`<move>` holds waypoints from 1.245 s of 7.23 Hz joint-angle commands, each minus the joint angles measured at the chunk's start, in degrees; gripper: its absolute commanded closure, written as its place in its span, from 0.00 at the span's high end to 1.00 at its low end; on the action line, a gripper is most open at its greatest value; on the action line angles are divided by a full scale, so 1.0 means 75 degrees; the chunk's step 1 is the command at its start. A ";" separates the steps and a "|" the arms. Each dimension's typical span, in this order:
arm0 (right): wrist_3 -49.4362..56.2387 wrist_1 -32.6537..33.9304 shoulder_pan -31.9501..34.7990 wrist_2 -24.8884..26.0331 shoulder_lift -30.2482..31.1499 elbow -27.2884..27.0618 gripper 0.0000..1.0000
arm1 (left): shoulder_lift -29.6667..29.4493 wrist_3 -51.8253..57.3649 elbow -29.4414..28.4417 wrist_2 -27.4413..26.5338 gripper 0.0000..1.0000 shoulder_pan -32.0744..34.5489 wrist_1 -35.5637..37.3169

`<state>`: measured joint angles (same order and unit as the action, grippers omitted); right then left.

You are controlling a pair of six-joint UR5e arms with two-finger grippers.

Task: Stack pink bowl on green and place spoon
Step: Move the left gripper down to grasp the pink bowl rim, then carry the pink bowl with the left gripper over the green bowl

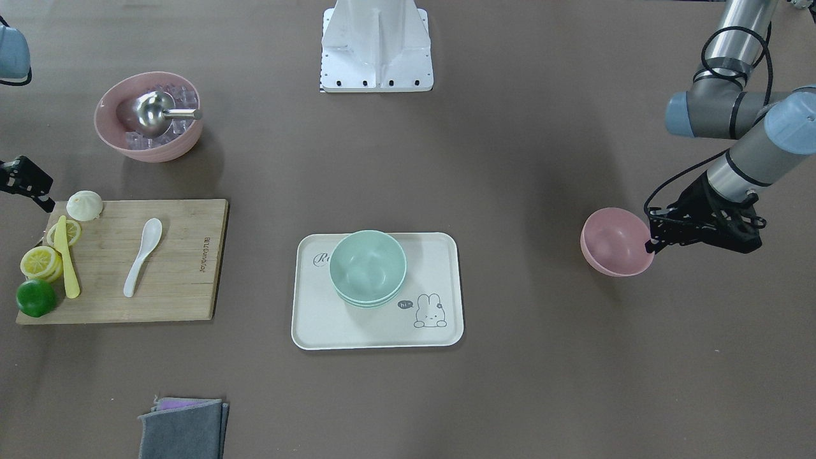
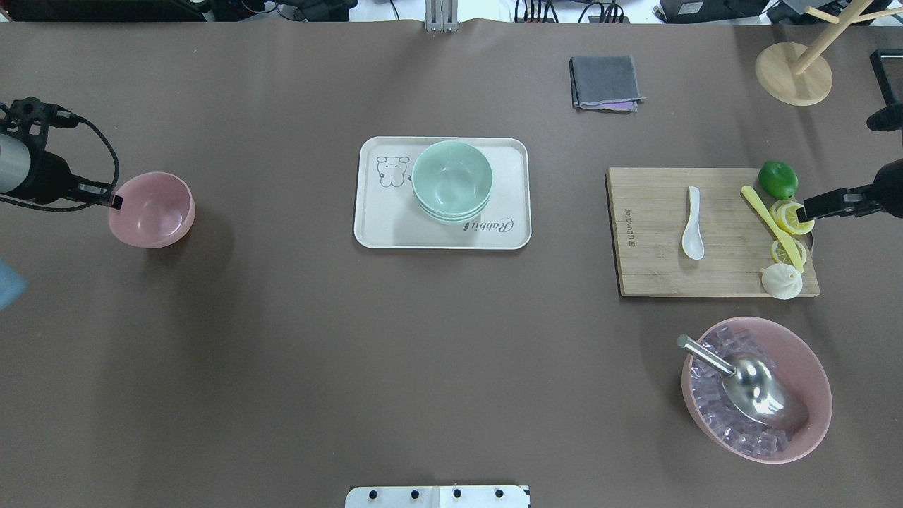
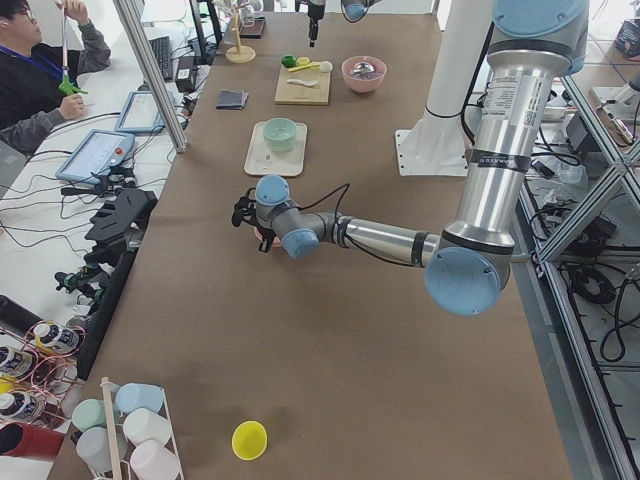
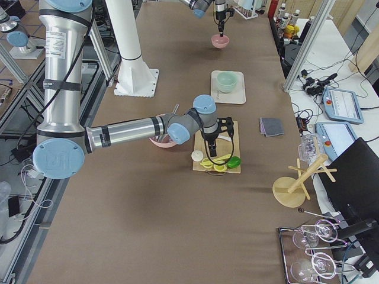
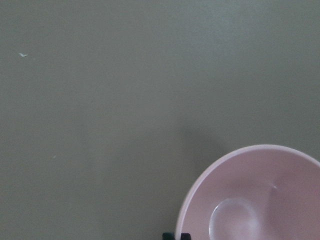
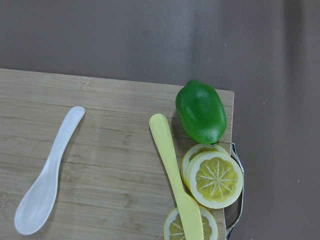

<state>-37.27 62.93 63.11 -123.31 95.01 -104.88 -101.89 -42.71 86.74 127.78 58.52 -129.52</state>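
Overhead exterior: on the desk [image 2: 282, 353] we see the tray [image 2: 374, 226] holding the green bowl [image 2: 451, 176], the cutting board [image 2: 649, 275] with the spoon [image 2: 693, 226], and the pink bowl [image 2: 152, 212] far left. The front view shows the left pincer [image 5: 176, 236] pinching its rim. Right pincer [image 2: 808, 209] is over the lemon slices [image 6: 215, 179]; we can't tell its state.

- A cutting board [image 2: 649, 275] held a lime [image 2: 778, 179], lemon slices [image 2: 783, 217], a yellow knife [image 2: 769, 226] and a bun [image 2: 782, 281].
- A metal scoop [image 2: 765, 395] lay in a bowl of ice [image 2: 826, 396].
- A grey cloth [image 2: 605, 81] lay apart.
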 commanded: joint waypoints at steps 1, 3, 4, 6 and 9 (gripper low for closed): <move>-0.0012 0.0000 0.0000 -0.0012 0.0012 -0.0020 1.00 | -0.0895 -0.1364 0.0769 0.0038 0.00 -0.0021 0.1324; -0.0012 0.0000 0.0000 -0.0023 0.0023 -0.0043 1.00 | -0.2229 -0.2457 0.1439 -0.0753 0.00 -0.0882 0.3431; -0.0012 0.0000 0.0000 -0.0012 0.0023 -0.0055 1.00 | -0.3001 -0.3192 0.1442 -0.1154 0.00 -0.1434 0.4160; -0.0012 0.0000 0.0000 0.0000 0.0000 -0.0032 1.00 | -0.4128 -0.4157 0.0744 -0.1718 0.00 -0.2105 0.4226; -0.0012 0.0000 0.0000 0.0000 -0.0012 -0.0043 1.00 | -0.5001 -0.4676 -0.0279 -0.2327 0.00 -0.2458 0.4133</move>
<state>-37.35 62.93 63.10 -123.31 94.99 -105.17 -137.84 -76.84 86.87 112.78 41.29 -98.24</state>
